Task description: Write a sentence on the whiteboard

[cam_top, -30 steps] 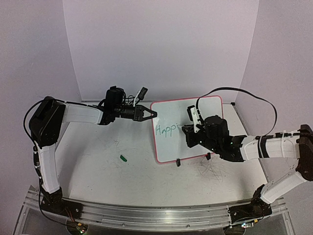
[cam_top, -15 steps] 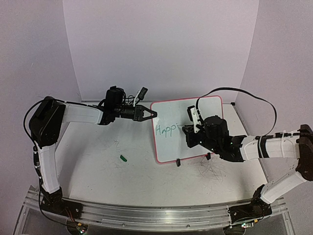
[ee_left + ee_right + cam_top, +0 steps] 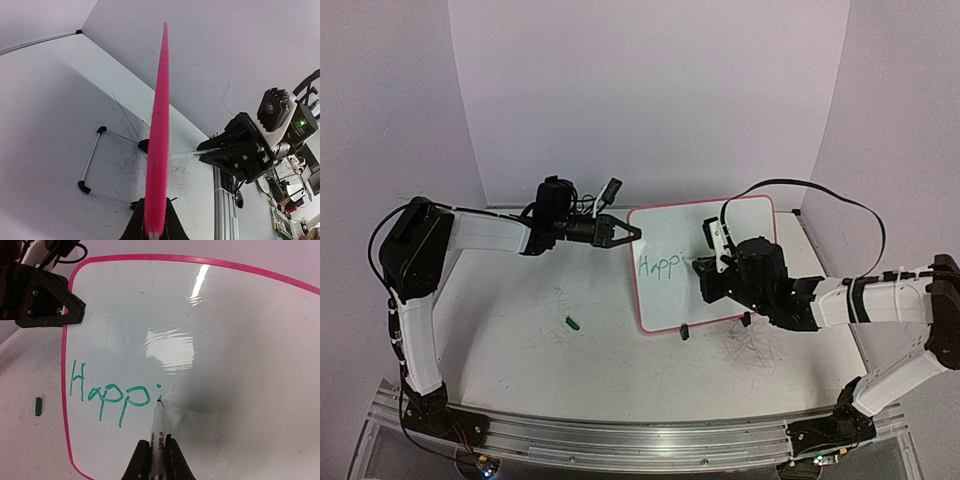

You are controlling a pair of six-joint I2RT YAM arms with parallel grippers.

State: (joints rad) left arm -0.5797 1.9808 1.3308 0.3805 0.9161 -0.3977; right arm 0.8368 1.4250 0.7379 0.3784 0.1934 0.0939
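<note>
Right gripper (image 3: 155,460) clamped on a marker (image 3: 158,432): white barrel pinched between both fingers, tip pointing away from the wrist. Tip touches the whiteboard (image 3: 240,340) just below the dot of the "i". Green sentence (image 3: 111,396) reads "Happi", one line, thin strokes, on the board's left half, starting near the left rim at about mid-height. Glare patch on the board above and right of the lettering.

Left gripper (image 3: 625,232) closed tight on the board's upper left rim. Left wrist view: pink rim seen edge-on, running up the frame, pinched between the two fingers at the bottom. That view also shows the right gripper on the written side of the board, marker reaching across to the face. On the other side a thin wire stand (image 3: 95,165) with black ends sits on the table.

Board stands on its lower edge on the table (image 3: 510,360), leaning back, written face toward the right gripper. Two black clips (image 3: 685,332) at its lower rim. Small green cap (image 3: 573,322) lies on the table left of the board, well apart from it. Grey scribbles (image 3: 752,352) mark the table just in front of the board's lower right corner.
</note>
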